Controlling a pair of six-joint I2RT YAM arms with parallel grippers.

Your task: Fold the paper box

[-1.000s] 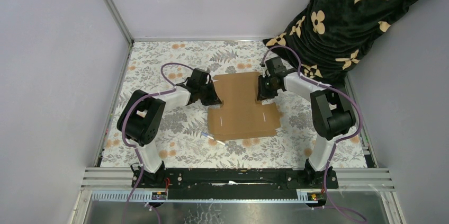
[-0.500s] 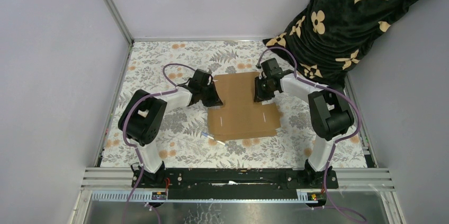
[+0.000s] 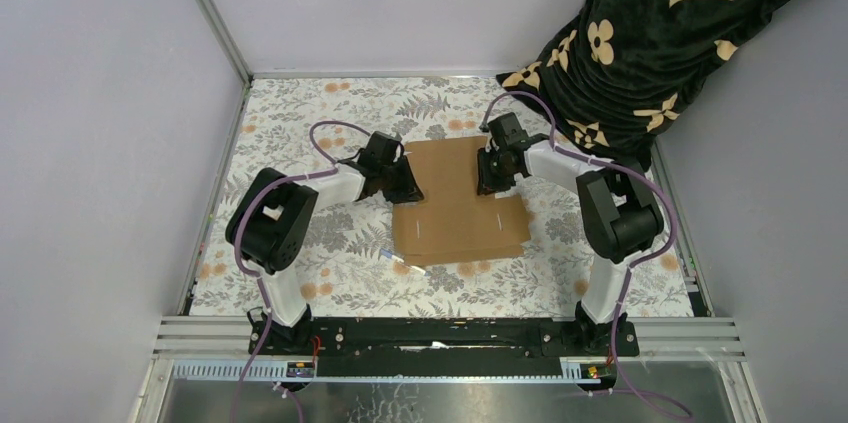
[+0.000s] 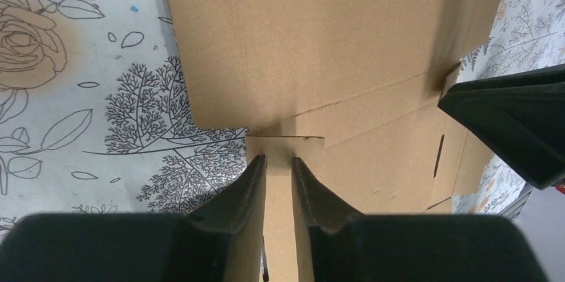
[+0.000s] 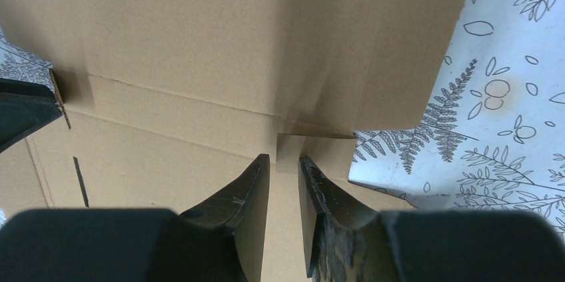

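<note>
a thin white stick point(image 3: 404, 261) lies at the near left corner of the paper box point(image 3: 458, 218), a flat matte brown cardboard sheet with slits, its long axis running near to far on the flowered table point(image 3: 300, 123). left gripper point(image 4: 278, 162) and right gripper point(image 5: 284, 161) flank its waist, jaws slightly parted.

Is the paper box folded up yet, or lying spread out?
Spread out: the paper box lies as a flat sheet on the table, creased but with no walls standing.
</note>
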